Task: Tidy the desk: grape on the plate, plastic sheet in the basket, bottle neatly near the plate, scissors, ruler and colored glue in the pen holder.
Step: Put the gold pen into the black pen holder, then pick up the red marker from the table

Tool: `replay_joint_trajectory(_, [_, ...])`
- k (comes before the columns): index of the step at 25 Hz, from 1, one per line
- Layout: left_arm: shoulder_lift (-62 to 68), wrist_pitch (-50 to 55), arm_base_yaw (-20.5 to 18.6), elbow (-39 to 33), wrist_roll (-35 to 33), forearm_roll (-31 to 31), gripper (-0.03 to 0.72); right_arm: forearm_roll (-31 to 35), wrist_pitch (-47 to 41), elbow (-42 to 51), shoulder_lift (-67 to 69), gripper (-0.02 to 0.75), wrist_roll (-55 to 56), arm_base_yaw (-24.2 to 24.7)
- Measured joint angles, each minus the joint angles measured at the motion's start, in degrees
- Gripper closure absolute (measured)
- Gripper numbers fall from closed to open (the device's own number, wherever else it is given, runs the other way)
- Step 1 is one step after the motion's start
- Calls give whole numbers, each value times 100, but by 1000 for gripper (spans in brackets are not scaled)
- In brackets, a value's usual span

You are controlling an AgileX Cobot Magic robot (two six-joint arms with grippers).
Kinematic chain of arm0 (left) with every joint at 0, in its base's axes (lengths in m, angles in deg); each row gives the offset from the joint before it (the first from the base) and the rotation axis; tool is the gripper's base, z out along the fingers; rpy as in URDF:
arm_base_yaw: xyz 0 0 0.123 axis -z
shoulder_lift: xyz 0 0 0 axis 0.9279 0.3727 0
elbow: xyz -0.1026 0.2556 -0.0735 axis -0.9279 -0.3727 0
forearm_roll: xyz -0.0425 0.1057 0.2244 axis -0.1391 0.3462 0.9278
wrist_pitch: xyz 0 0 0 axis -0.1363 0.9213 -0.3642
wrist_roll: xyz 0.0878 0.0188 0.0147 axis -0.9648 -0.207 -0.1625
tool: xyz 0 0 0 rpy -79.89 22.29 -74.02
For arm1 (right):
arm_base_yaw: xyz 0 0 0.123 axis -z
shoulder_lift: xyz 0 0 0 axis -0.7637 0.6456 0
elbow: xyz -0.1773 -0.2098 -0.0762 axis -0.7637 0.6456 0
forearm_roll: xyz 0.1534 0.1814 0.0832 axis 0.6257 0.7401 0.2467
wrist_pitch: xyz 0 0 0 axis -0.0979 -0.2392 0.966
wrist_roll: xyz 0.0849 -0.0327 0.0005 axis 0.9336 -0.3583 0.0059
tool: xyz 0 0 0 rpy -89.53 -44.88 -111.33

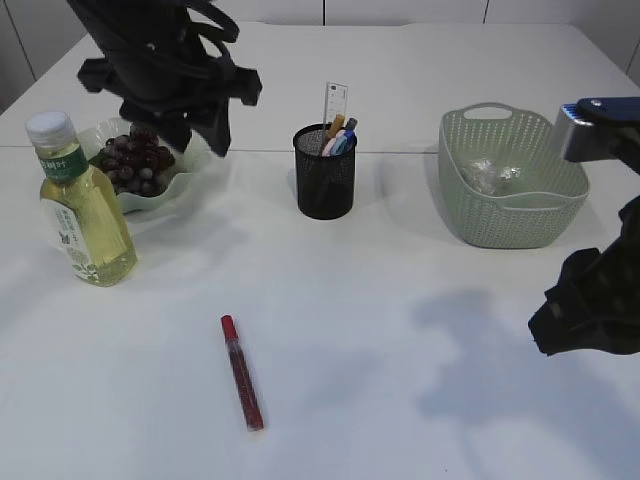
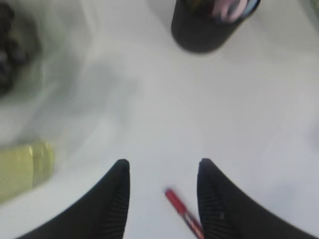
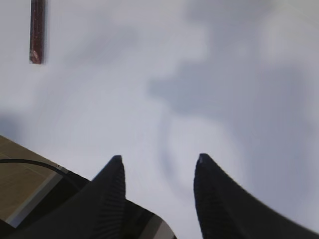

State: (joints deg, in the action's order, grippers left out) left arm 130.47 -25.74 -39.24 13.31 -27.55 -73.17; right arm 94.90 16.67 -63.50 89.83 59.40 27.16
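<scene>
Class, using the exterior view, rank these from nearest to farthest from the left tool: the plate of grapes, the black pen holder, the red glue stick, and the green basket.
Measured from the left tool, at upper left:
1. Plate of grapes, just beneath and left of it.
2. Pen holder, to its right, mid-table.
3. Red glue stick, lying on the table toward the front.
4. Basket, far right.

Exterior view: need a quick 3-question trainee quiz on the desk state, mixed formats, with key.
1. True or false: the grapes are on the plate.
2. What still lies loose on the table? A) scissors B) colored glue C) ruler
3. Fill in: the plastic sheet sits in the ____.

Key: 1 true; 2 B, the ruler is already in the pen holder; 3 basket.
</scene>
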Motion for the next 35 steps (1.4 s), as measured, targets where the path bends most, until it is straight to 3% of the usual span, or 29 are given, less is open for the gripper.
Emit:
replay_joint_trajectory(4, [0, 1014, 263, 10, 1050, -9, 358, 71, -107, 0, 0, 373, 0, 0])
replay_joint_trajectory(9, [71, 1082, 627, -139, 2021, 38, 358, 321, -386, 0, 0, 373, 0, 0])
replay_joint_trajectory(16, [106, 1082, 901, -1112, 3173, 315, 358, 370, -497, 0, 0, 374, 0, 0])
replay_joint_trajectory(22, [106, 611, 901, -1673, 3576, -196, 358, 595, -528, 0, 0, 374, 12, 0])
replay_joint_trajectory(35, [638, 308, 1058, -1693, 4030, -515, 358, 573, -1074, 0, 0, 374, -20, -11])
